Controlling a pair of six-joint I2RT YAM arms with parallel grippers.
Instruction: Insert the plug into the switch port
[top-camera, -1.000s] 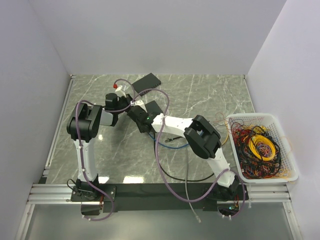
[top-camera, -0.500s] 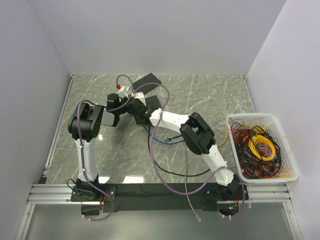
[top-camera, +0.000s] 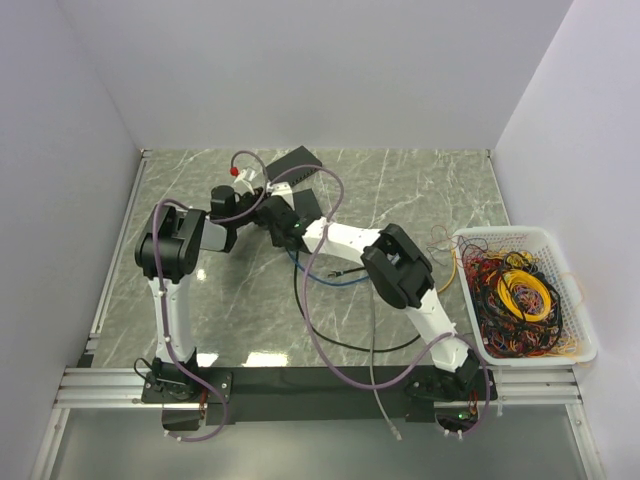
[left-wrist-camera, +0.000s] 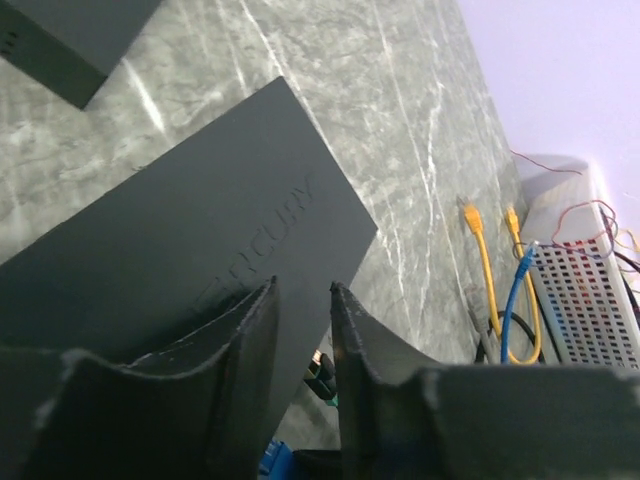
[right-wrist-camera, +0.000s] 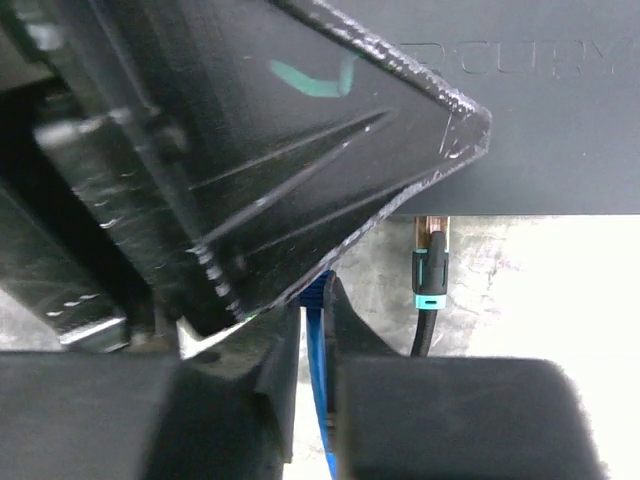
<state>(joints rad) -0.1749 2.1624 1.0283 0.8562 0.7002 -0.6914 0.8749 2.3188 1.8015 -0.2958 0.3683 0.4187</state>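
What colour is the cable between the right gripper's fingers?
The cable is blue, clearest in the right wrist view.

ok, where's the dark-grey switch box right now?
Top view: the switch box lies near the far edge of the table, left of centre, just beyond the flat black slab. In the left wrist view it is in the top-left corner.

Bright, even overhead light fills the top view, with a pale glare patch on the worktop (top-camera: 262, 357) at lower centre and soft shadows. Wrist views run dimmer: the left claw (left-wrist-camera: 302, 292) looms blurred at the bottom, the right view's lower right washes out.
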